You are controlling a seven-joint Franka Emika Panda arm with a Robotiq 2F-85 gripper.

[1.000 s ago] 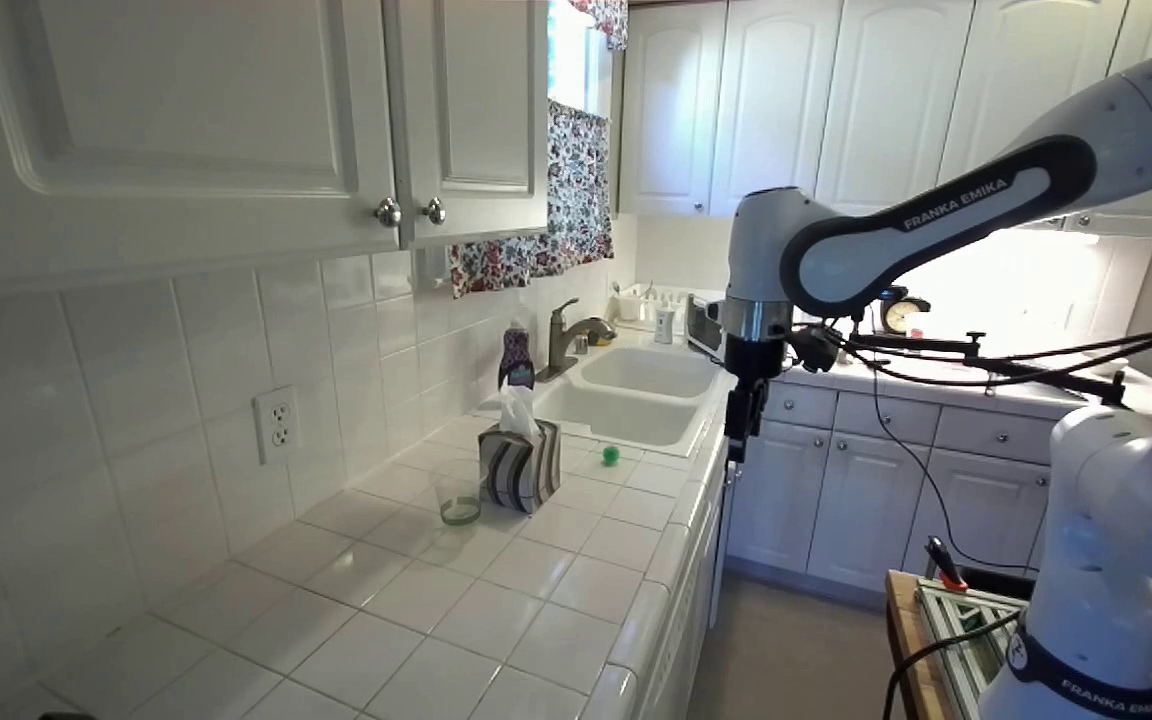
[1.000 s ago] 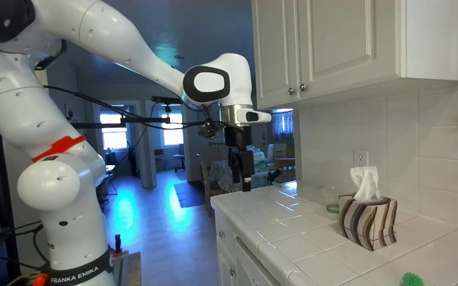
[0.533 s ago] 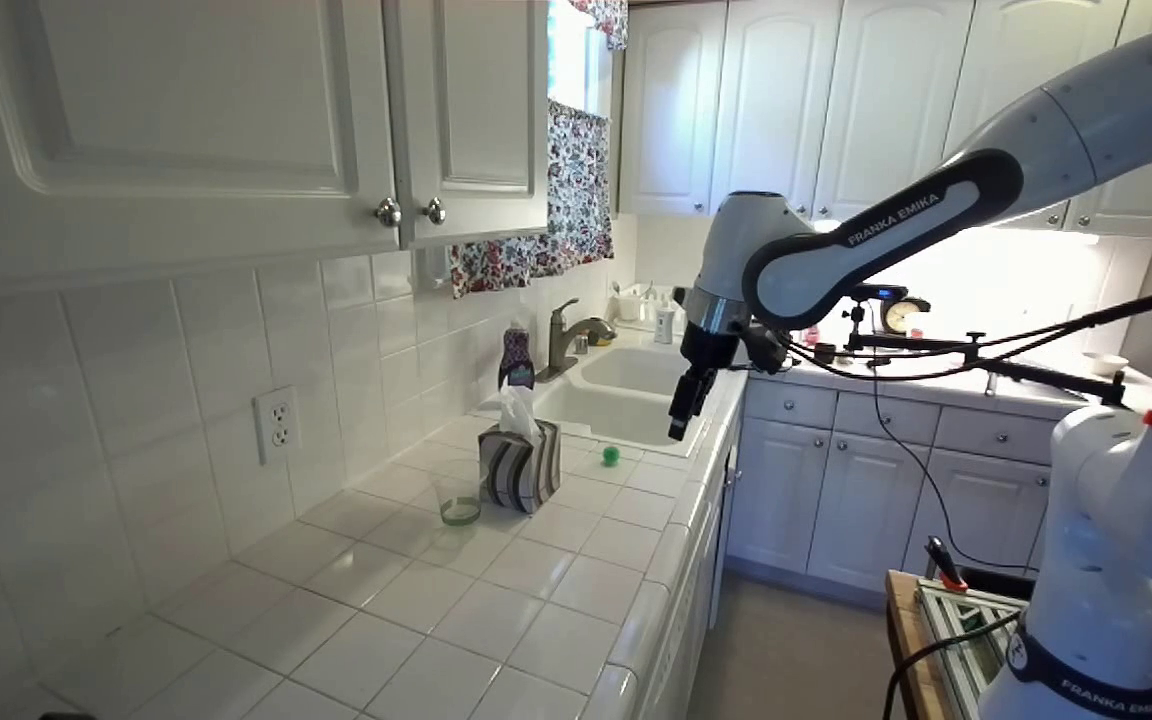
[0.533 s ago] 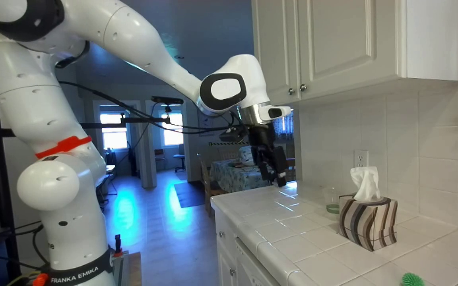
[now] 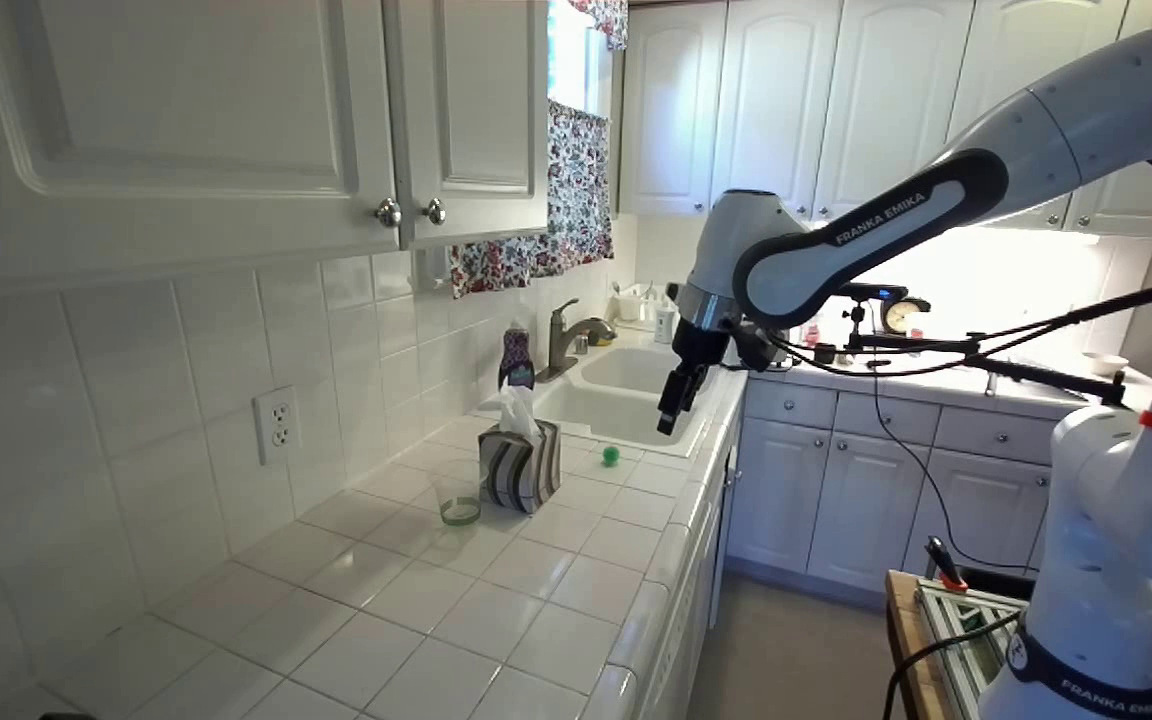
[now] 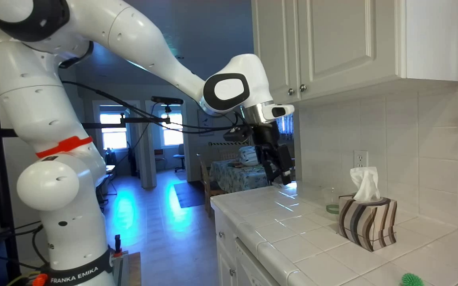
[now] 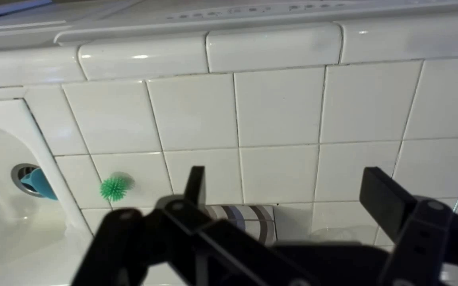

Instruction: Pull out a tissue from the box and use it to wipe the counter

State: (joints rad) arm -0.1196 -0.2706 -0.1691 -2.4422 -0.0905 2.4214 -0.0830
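We are guessing that the step now is reaching for the tissue (image 6: pixel 365 183). Our fingers (image 7: pixel 386 200) are standing wide apart with nothing between them. In an exterior view they are hanging just right of the middle of the frame, well apart from the tissue box (image 6: pixel 368 222). For doing this well, we are thinking of going high over the box first, then lowering slowly with one finger on each side of the tissue. We are aiming to be pinching only the soft paper, not the box top, and pulling gently straight up. We are guessing the box is light, so it could be tipping or coming along. We are also minding the clear cup (image 6: pixel 331 201), which is standing just left of the box in that frame. In the wrist view the box is mostly hiding behind our fingers, at the bottom middle.

The tissue is poking up from the top of the box, at the right of that exterior frame. It is looking white, thin and crumpled, with soft folds running down. The box is showing wavy stripes and is sitting on the white tiled worktop (image 6: pixel 304 243).
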